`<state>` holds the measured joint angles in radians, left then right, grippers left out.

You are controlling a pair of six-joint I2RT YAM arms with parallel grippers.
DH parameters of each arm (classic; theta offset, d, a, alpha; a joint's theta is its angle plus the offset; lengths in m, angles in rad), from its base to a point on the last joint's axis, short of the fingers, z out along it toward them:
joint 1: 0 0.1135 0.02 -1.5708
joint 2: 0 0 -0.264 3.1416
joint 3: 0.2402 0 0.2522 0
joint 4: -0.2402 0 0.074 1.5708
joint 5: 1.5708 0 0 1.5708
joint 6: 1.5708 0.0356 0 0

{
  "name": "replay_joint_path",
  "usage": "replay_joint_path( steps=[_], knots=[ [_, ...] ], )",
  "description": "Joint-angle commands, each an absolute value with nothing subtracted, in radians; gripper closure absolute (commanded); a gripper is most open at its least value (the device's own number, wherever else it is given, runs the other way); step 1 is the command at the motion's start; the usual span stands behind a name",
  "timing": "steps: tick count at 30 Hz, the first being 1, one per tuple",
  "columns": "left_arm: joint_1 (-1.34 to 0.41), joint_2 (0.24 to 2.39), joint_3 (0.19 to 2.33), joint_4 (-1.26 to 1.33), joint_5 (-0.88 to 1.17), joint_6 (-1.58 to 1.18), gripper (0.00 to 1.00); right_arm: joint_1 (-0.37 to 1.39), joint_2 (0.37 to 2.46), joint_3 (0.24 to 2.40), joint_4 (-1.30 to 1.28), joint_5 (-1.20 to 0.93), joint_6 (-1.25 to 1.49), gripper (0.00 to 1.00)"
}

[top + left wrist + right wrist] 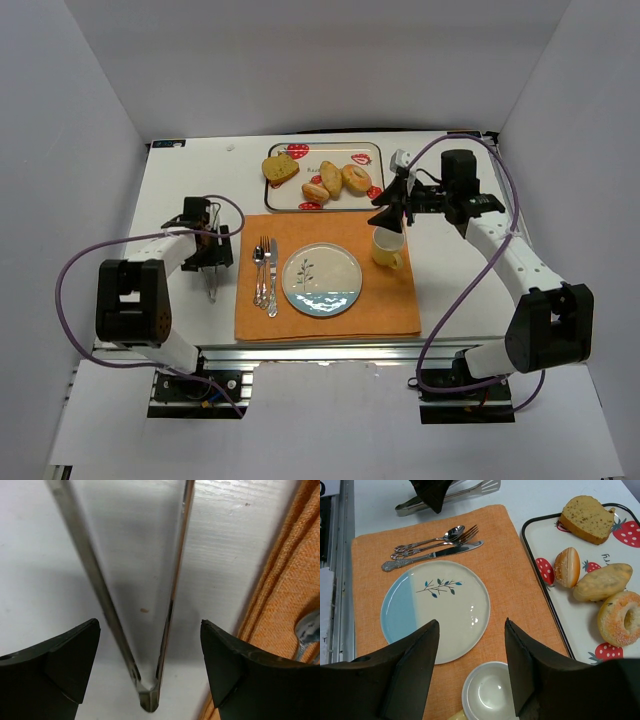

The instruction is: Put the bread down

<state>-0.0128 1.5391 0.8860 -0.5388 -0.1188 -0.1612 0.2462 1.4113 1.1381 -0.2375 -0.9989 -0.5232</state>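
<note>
Steel tongs (146, 696) sit inside your left tool (149, 630), wide and empty. Centre them, drop lower, then close. Your right tool (470, 625) only part open, bread (612, 622) off to its side.

Coarse woven cloth is being shown by the orange placemat (515, 580), a glossy glaze by the plate (460, 605), polished metal by the tongs (149, 695), a matt grainy crust by the bread (612, 625).
</note>
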Motion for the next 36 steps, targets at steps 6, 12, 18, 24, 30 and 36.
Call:
replay_joint_path(
  steps=[6,12,18,24,30,36],
  knots=[
    [-0.023,1.62,0.876,-0.413,-0.11,-0.14,0.17,0.193,1.414,1.16,-0.209,-1.046,-0.477,0.4],
    [-0.02,1.649,0.836,-0.351,-0.112,-0.167,0.24,0.155,1.41,1.149,-0.181,-1.066,-0.439,0.39],
    [-0.008,1.678,0.824,-0.308,-0.109,-0.199,0.4,0.138,1.408,1.149,-0.176,-1.08,-0.428,0.39],
    [-0.003,1.658,0.821,-0.305,-0.087,-0.216,0.87,0.121,1.394,1.137,-0.176,-1.088,-0.426,0.39],
    [-0.052,1.473,0.928,-0.351,0.058,-0.296,0.89,0.098,1.381,1.129,-0.179,-1.095,-0.428,0.39],
    [-0.19,1.423,1.074,-0.331,0.224,-0.518,0.73,0.089,1.387,1.127,-0.169,-1.103,-0.411,0.39]
  ],
)
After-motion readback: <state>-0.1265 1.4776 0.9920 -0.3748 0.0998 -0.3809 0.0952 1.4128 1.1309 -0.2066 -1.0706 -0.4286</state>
